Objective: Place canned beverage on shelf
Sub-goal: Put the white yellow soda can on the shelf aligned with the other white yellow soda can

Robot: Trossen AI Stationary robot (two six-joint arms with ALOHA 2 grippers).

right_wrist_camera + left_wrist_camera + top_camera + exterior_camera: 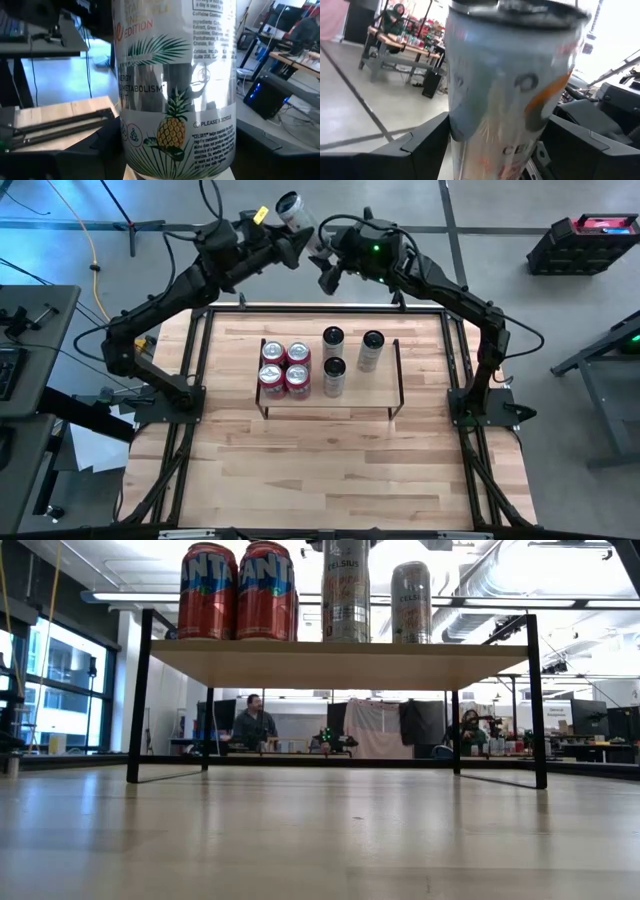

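Observation:
A slim silver beverage can (298,216) with a pineapple print (172,130) is held high above the table's far edge, between both grippers. My left gripper (296,244) comes at it from the left and my right gripper (325,262) from the right; only the right is shut on it. The shelf (330,402), a light-wood board on a black wire frame, stands mid-table. On it stand several red cans (285,367) at the left and three slim silver cans (334,360) to the right of them. My left gripper has the can's upper body (470,150) between its two fingers (422,147), one on each side. The can's top (515,7) rises above the fingers. The can is lifted clear and tilted. My right gripper pinches the can's lower body (220,145), level with the pineapple print, between its two fingers (85,157). The fingers flank the can on opposite sides. The can stands upright in this wrist view, clear of the table.
The shelf board (340,662) has bare room at its right end, beside the slim cans (411,600). Black rails (205,360) run along the tabletop's sides. A person (253,725) sits at a desk far behind the table.

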